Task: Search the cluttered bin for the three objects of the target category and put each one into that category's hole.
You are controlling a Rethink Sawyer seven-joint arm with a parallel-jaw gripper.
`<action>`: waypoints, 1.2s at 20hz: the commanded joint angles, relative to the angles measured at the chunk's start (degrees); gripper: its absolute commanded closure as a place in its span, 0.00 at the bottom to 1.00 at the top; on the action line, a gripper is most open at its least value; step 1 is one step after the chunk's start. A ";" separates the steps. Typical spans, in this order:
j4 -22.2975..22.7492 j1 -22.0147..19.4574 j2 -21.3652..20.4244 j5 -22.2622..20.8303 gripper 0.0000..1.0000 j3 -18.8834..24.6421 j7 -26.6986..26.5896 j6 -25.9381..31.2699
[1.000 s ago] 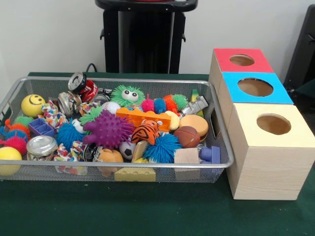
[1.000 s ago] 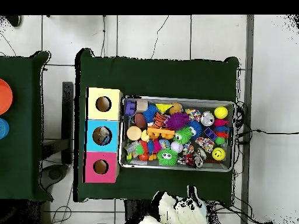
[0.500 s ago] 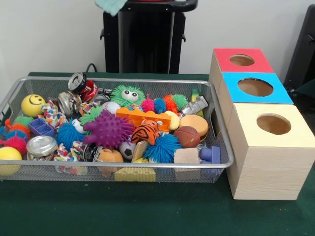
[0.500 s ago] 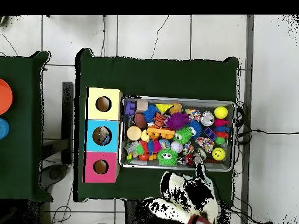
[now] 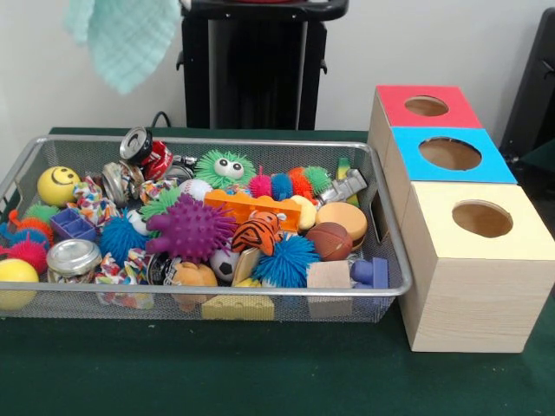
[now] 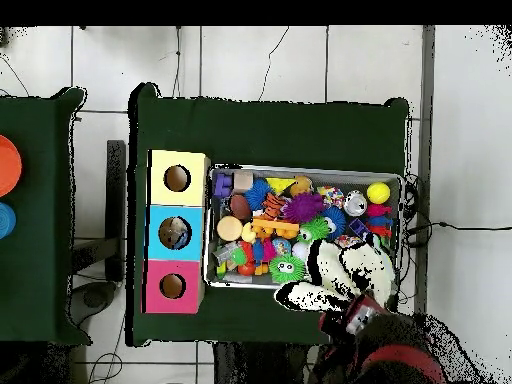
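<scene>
A pale teal cloth [image 5: 126, 39] hangs down from the top left of the front view, above the far left part of the wire mesh bin [image 5: 381, 221]. In the overhead view a white, ragged patch covers the bin's near right corner, with the red and black arm [image 6: 385, 345] just beyond it. The claw itself is hidden behind the cloth, so I cannot tell whether it is open or closed, nor whether it grips the cloth.

The bin is heaped with toys: a purple spiky ball [image 5: 189, 230] near the middle, a green fuzzy creature with eyes [image 5: 224, 167] behind it, a yellow smiley ball [image 5: 57, 185] at far left, a crushed can [image 5: 143, 149] at the back.

Right of the bin stand three wooden boxes with round holes: red-topped [image 5: 425, 106] farthest, blue-topped [image 5: 451, 154] in the middle, yellow-topped [image 5: 481, 219] nearest.
</scene>
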 commanded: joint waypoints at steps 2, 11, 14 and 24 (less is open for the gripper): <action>5.37 -3.89 11.64 3.38 1.00 13.54 -4.39 -4.06; 2.31 -6.60 17.11 -2.16 1.00 19.56 -8.71 -9.32; 2.66 -9.95 18.20 -6.56 1.00 21.78 -14.37 -12.44; 12.73 -36.79 24.07 -16.39 1.00 43.78 -21.98 -31.71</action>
